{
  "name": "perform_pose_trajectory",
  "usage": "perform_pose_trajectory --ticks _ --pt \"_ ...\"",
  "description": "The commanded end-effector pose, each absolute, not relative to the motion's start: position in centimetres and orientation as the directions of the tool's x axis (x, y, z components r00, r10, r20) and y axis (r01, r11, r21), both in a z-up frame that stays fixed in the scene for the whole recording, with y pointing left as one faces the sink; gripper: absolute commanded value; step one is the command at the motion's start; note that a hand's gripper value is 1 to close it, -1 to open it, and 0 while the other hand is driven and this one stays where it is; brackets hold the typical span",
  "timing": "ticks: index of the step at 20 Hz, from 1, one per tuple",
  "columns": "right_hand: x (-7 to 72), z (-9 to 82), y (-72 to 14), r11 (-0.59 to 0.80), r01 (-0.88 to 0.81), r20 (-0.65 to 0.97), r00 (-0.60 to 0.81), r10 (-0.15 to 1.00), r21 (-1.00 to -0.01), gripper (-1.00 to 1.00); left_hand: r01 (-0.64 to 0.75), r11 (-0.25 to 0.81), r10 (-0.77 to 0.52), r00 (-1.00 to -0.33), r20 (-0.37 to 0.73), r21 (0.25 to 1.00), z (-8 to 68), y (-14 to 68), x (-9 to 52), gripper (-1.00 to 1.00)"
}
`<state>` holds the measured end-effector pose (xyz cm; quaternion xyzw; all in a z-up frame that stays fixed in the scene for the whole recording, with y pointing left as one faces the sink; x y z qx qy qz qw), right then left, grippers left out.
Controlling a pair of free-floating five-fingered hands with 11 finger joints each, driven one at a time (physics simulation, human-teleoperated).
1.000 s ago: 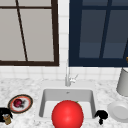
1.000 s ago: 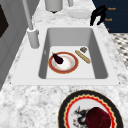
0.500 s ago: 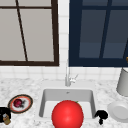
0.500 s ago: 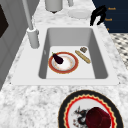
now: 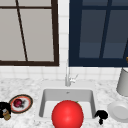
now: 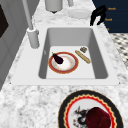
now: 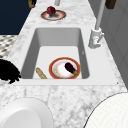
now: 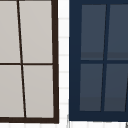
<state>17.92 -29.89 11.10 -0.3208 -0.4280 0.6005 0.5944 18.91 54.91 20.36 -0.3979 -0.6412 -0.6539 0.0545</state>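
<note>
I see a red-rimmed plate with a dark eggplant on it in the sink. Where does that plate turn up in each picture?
Front view: a big red ball hides the basin floor; I can't make the plate out.
Left side view: the red-rimmed plate lies on the sink floor, left of a tan stick.
Right side view: the same plate, right of the stick.
Upper view: just glass-paned cabinet doors and wall tiles.
Shared landmark: the white faucet.

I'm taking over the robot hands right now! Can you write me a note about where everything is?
Right hand: hangs by the sink's right rim, fingers loose, holding nothing.
Left hand: at the counter's left end, beside the patterned plate.
In the sink: a red-rimmed plate with an eggplant on it, and a tan stick beside it. Neither hand touches them.
</note>
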Motion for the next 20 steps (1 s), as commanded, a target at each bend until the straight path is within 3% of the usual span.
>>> perform_pose_trajectory --ticks 1,11,20 --pt "17.9 11.1 -29.9 0.073 -0.439 0.124 -0.088 0.988 -0.895 0.00 0.590 -0.140 0.402 -0.700 0.590 0.795 23.0 54.0 18.9 1.00" --pt "17.9 11.1 -29.9 0.073 -0.439 0.124 -0.088 0.988 -0.895 0.00 0.587 -0.106 0.428 -0.702 0.570 0.803 27.2 51.8 16.4 1.00" --pt "17.9 11.1 -29.9 0.073 -0.439 0.124 -0.088 0.988 -0.895 0.00 0.596 -0.132 0.411 -0.695 0.591 0.792 27.7 48.1 18.9 1.00"
